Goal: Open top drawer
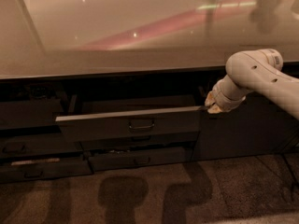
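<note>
Dark grey and flat-fronted, the wide top drawer [128, 125] stood partly out of the cabinet in the camera view. Its front was well forward of the dark recess behind it, and its pale top edge ran as a light line from left to right. A small metal bar handle [141, 124] sat at the middle of that front. The drawer hung just beneath the glossy beige table [117, 45], whose broad top filled the upper half of the view and carried a pinkish streak of reflected light. The robot's white, rounded arm [261, 73] reached in from the right edge and bent down to the pale gripper [214, 105]. The gripper lay at the right end of the drawer's top edge, touching or very nearly touching its corner; whether it was clenched on that edge or released could not be told. Right of the drawer stood a dark, flat cabinet door [243, 129]. Below the drawer sat a narrower, shallower dark lower drawer [140, 159] with a like handle, slightly out, and a second shallow dark side drawer [44, 166] lay at the lower left. Dim shadows fell on the mottled brown floor [224, 195] in front.
</note>
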Motion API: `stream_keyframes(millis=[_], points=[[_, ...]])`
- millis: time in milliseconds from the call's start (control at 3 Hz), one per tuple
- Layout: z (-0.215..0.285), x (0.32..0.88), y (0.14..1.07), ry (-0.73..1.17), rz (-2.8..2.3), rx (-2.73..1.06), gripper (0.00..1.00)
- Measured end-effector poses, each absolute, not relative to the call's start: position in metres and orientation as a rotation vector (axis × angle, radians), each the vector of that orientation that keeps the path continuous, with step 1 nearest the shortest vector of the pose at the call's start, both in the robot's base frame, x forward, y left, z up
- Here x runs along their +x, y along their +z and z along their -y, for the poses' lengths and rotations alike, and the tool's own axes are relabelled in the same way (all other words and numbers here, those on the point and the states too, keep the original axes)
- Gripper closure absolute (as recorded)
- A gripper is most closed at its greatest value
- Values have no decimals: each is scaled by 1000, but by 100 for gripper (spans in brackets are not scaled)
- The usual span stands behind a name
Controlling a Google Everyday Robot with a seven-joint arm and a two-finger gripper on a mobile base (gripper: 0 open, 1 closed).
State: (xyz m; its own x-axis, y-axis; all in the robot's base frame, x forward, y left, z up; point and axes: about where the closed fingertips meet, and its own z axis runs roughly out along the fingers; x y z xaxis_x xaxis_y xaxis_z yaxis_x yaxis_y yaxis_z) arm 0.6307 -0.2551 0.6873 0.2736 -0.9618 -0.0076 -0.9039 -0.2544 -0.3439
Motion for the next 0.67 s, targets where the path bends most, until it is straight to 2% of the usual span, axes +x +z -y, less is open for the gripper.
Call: stream_keyframes(millis=[667], points=[[252,620,686,-283,-1690,-2284,100]])
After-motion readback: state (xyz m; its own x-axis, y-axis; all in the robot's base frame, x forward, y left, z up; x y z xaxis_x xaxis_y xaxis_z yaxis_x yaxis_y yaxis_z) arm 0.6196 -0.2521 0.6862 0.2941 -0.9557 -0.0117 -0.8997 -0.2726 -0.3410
